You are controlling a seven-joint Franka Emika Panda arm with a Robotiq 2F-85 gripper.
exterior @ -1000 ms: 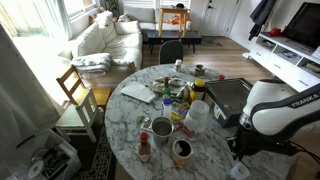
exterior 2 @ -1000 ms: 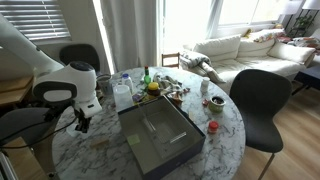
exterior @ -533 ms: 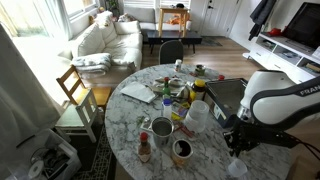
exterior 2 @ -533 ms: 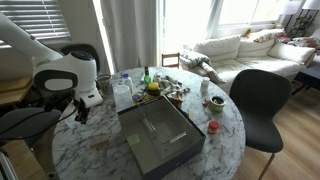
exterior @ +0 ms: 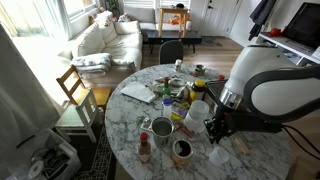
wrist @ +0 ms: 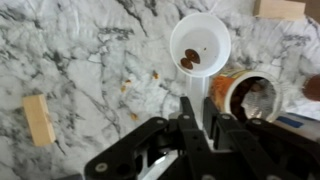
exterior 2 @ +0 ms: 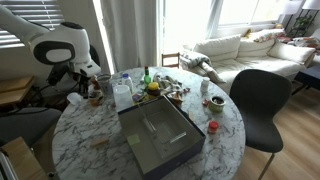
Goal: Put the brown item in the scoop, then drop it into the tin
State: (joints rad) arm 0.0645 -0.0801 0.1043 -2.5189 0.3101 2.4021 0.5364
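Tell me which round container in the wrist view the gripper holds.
The white scoop, clamped by its handle; the pale-rimmed cup beside it is not held.

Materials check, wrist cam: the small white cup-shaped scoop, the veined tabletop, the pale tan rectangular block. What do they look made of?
The white scoop: likely plastic; uniform white, smooth moulded bowl.
The tabletop: marble or a marble-look surface, white with grey veins; cannot tell whether it is real stone.
The tan block: probably bare wood; pale, matte.

I see the white scoop [wrist: 198,40] gripped by its handle, bowl upward and level over the marble, two small brown items [wrist: 188,61] lying inside the bowl, silver tin [exterior: 162,128] upright, open-topped, apart from the scoop
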